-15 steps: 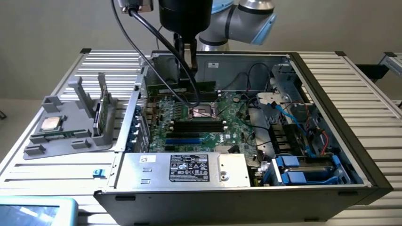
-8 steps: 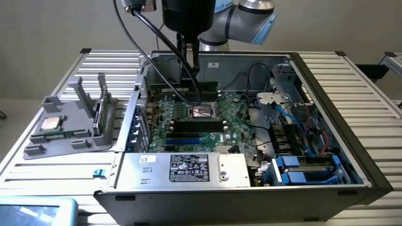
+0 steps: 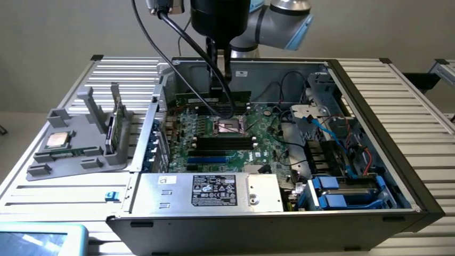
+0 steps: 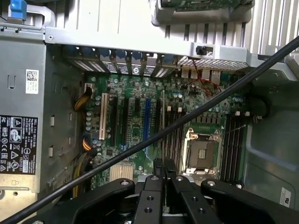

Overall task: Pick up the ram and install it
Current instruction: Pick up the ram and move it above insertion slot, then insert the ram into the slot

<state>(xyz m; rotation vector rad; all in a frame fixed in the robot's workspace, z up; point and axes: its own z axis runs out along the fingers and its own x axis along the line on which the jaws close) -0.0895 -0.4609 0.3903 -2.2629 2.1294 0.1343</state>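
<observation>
Now the gripper (image 3: 221,101) hangs inside the open case, jaws pinched together on the ram (image 3: 195,98). The thin green stick sits on edge, clamped near its middle with both ends sticking out past the fingers. It's off the board, just above the processor socket (image 3: 229,126), and runs lengthwise in line with the memory slots (image 3: 224,141).

The trick for this step, I'd say, is squareness. The stick needs to stay level end to end and centred over one slot, with its notch matched to the slot's key. A tilt would catch one end first, and a mid-stick grip gives little leverage against that. I can't tell which bank it's lined up with.

From the wrist, the gripper (image 4: 164,170) shows its fingers pressed close, with dark slots (image 4: 172,135) and the bare socket (image 4: 202,151) below and ahead of them. A black cable (image 4: 187,116) slants right across that view, so it hides part of the target.

Around the gripper things are tight. Blue cables (image 3: 327,133) lie off to one side near the drive bays. The power supply (image 3: 206,192) is on the near side, well apart. Outside the case, a grey fixture (image 3: 78,154) holds a silver processor chip (image 3: 57,140).
</observation>
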